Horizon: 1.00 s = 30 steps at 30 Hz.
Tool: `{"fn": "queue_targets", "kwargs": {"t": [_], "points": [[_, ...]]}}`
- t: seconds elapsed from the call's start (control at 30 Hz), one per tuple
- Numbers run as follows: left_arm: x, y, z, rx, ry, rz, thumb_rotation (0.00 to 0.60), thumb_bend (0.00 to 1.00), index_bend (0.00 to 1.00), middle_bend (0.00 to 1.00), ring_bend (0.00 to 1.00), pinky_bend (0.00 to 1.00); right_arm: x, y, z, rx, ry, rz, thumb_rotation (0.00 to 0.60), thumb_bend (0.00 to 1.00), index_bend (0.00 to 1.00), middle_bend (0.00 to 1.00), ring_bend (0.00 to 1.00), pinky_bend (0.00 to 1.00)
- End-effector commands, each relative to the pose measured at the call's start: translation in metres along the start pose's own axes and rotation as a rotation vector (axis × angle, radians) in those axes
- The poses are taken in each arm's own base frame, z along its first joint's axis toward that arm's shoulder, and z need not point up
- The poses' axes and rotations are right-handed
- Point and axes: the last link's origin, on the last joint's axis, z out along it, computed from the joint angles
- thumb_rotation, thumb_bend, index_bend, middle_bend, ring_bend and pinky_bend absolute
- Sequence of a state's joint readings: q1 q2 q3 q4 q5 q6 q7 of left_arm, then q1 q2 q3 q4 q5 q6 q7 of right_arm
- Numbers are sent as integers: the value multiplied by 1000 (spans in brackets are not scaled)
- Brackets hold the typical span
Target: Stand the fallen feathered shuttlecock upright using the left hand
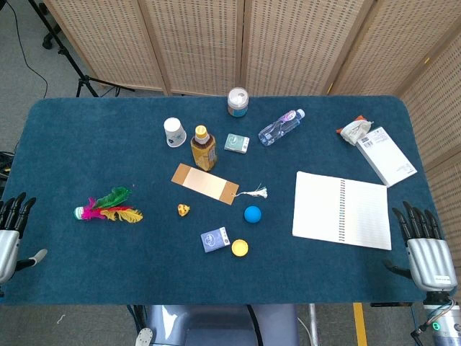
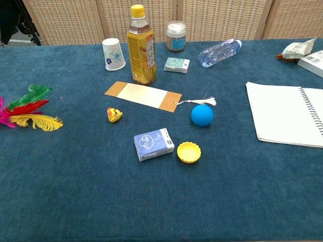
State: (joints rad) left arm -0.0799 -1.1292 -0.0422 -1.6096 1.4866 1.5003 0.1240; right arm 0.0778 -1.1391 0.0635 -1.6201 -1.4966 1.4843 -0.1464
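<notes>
The feathered shuttlecock [image 1: 108, 207] lies on its side on the blue table cloth at the left, its green, red, yellow and pink feathers pointing right and its round base to the left. In the chest view its feathers [image 2: 29, 112] show at the left edge, the base cut off. My left hand [image 1: 10, 234] is held above the table's left front edge, fingers apart and empty, a short way left of and nearer than the shuttlecock. My right hand [image 1: 425, 249] is held above the right front edge, fingers spread, holding nothing.
Mid-table are a tea bottle [image 1: 203, 148], paper cup [image 1: 173, 132], bookmark with tassel [image 1: 204, 183], small yellow toy [image 1: 184, 210], blue ball [image 1: 252, 213], blue card box [image 1: 215, 239] and yellow cap [image 1: 239, 248]. An open notebook [image 1: 342, 209], water bottle [image 1: 281, 127] and jar [image 1: 238, 101] lie further right and back.
</notes>
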Motion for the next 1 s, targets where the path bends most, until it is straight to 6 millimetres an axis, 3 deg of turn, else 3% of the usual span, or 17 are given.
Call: {"fn": "queue_targets", "kwargs": {"t": [0.03,1.0], "points": [[-2,1,0,-1,-7,2,600,0,0,0,0,0,0,1,0,-6,-1,0,600,0,0,0,0,0],[-1,7,0,-4,-5,-8,600,0,0,0,0,0,1,3,0,-9,1,10,600,0,0,0,0,0]]}}
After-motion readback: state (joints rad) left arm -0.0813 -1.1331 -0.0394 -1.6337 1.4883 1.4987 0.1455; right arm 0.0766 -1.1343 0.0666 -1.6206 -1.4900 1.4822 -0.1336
